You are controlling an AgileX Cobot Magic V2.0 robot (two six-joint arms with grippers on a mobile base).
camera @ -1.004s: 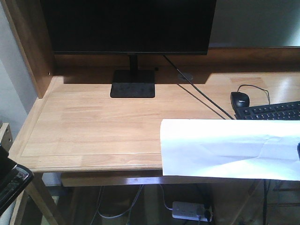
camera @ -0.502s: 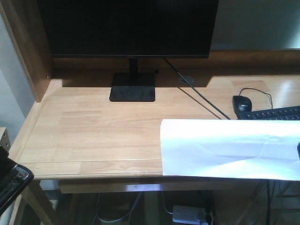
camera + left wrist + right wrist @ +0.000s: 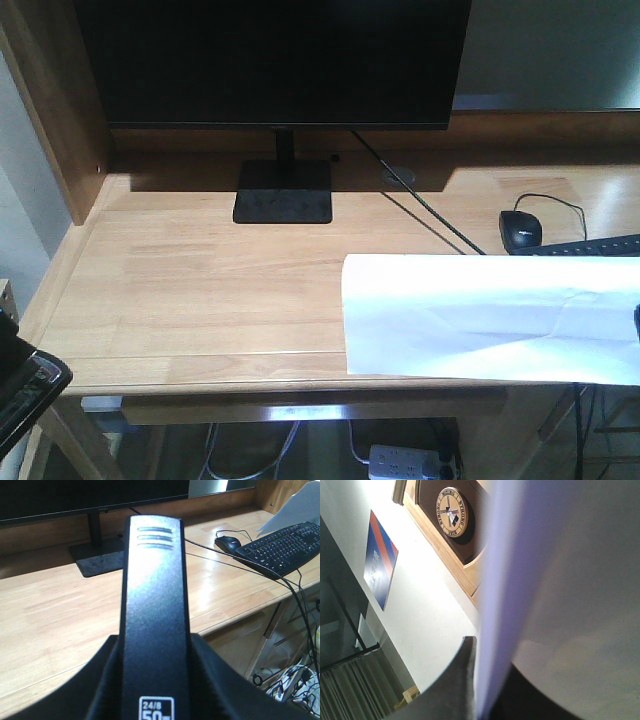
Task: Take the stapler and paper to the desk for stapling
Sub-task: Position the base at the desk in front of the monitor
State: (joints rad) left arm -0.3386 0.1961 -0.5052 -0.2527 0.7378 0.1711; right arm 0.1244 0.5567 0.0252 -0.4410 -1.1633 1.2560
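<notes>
The left gripper has its jaws closed around the stapler, one dark finger pressed to each flank. In the left wrist view the stapler's long axis runs straight up the middle of the frame, pointing at the monitor stand. The bare desk lies directly ahead of and below it.

The right gripper pinches the paper, which the right wrist view shows edge-on as a pale band slipping down between the two dark fingers. The jaws look almost fully shut on it. In the front view the sheet hangs at the lower right of the frame with its long side left to right. Its near edge juts out past the desk's front edge, and its far edge hides part of the keyboard.

The move ahead turns on clear wood, and most of it is on the left, between the raised side panel at the upper left and the paper's left edge. The left arm is nearer that patch, so the stapler likely goes down there. For the sheet the right side is tighter — the mouse, the keyboard and a cable crowd the far right.
</notes>
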